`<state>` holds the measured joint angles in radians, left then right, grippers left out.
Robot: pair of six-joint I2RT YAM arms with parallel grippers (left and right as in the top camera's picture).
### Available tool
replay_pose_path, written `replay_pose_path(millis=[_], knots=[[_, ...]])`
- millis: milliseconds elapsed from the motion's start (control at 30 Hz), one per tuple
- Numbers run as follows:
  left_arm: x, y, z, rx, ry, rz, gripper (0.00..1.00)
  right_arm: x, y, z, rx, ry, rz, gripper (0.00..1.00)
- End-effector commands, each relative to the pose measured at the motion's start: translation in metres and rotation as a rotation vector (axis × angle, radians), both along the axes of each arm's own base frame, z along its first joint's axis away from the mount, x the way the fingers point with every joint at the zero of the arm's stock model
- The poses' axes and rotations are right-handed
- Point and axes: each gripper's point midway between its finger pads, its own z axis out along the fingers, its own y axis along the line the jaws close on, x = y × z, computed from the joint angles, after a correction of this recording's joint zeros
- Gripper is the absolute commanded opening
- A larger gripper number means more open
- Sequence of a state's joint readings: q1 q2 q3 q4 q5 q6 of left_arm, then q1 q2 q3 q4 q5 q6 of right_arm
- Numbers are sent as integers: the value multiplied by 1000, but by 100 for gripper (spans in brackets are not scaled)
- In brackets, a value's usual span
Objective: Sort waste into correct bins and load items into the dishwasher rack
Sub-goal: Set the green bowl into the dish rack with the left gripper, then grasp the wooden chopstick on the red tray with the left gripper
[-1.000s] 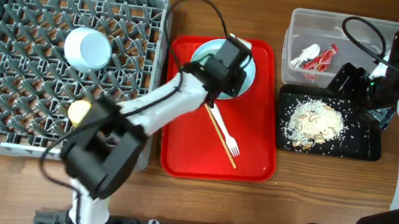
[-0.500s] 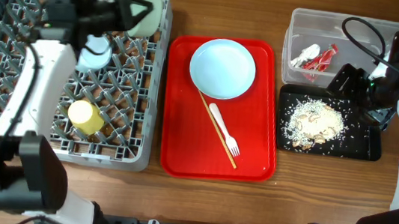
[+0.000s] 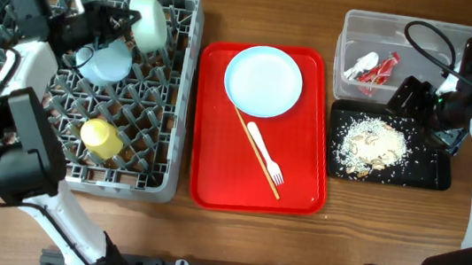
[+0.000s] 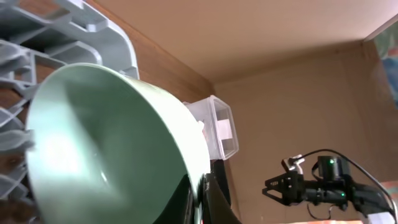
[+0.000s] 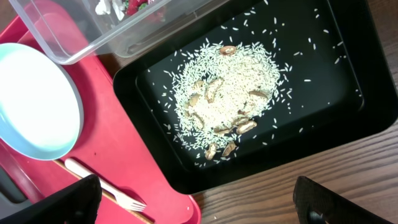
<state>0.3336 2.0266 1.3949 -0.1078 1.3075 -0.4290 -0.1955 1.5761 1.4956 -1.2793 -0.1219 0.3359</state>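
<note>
A pale green bowl and a pale blue one at the dishwasher rack [image 3: 70, 183]: the held bowl [image 3: 148, 21] tipped on edge over the far rows, its rim pinched between the closed jaws of the left gripper [image 3: 122, 20], the second bowl [image 3: 106, 61] resting among the pegs just beside it. Small yellow cup [image 3: 102, 138] on the pegs nearer the front of the rack. On the red tray [image 3: 214, 166], round white plate [image 3: 263, 80] at the far end, with white fork [image 3: 261, 146] and chopsticks [image 3: 241, 117] lying side by side on a slant just below it. Right gripper [image 3: 411, 97] hovering where clear tub [image 3: 359, 26] and black tray [image 3: 428, 168] meet, jaws wide apart, nothing between them. Red wrapper [image 3: 380, 71] and white scrap [image 3: 364, 61] inside the tub; rice crumbs [image 3: 375, 145] heaped in the black tray.
</note>
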Motion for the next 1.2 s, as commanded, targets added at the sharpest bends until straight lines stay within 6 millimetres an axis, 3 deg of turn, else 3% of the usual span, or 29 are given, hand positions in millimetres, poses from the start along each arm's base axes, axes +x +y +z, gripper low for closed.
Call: replay_pose_path(millis=[0,67,100,133,200,267,433,500,567,667,700,733,767,833,867,1000,1100,1167], knots=[[8,24,-17,9,25,60,9,-3,-1,6,-14,-14,0,100],[10,34,-13,20,-8,79,30,-4,-1,6,-13,-11,0,100],[12,42,-11,29,-31,94,49,-5,-1,6,-12,-8,-1,100],[12,50,-9,35,-49,107,75,-5,-1,6,-12,-7,0,100],[13,62,-6,27,-48,134,100,-5,-1,6,-12,-6,-1,100],[11,66,6,-12,-63,123,100,-5,-1,6,-10,-6,-8,100],[3,57,70,31,-210,106,100,-5,-1,6,-11,-4,-7,100],[-6,37,105,68,-247,112,100,-5,-1,6,-11,-5,-7,100],[-8,21,115,137,-234,159,100,-5,-1,6,-11,-4,-6,100],[-16,-8,97,339,-120,248,100,-6,-1,6,-12,-4,1,100],[-23,-21,83,434,-45,275,100,-6,-1,6,-12,-5,1,100],[-35,-36,64,530,51,289,100,-5,-1,6,-13,-5,2,100],[-53,-65,43,629,139,248,100,-5,-1,6,-14,-6,9,100],[-79,-102,21,731,213,158,100,-5,-1,6,-16,-6,16,100],[-101,-134,13,760,234,58,100,-6,-1,6,-16,-6,18,100],[-148,-199,3,796,240,-132,100,-6,-1,6,-16,-6,18,100],[-174,-199,-33,939,526,137,100,-5,-1,6,-17,-7,19,100],[-193,-221,-58,1001,589,146,100,-5,-1,6,-16,-7,19,100]])
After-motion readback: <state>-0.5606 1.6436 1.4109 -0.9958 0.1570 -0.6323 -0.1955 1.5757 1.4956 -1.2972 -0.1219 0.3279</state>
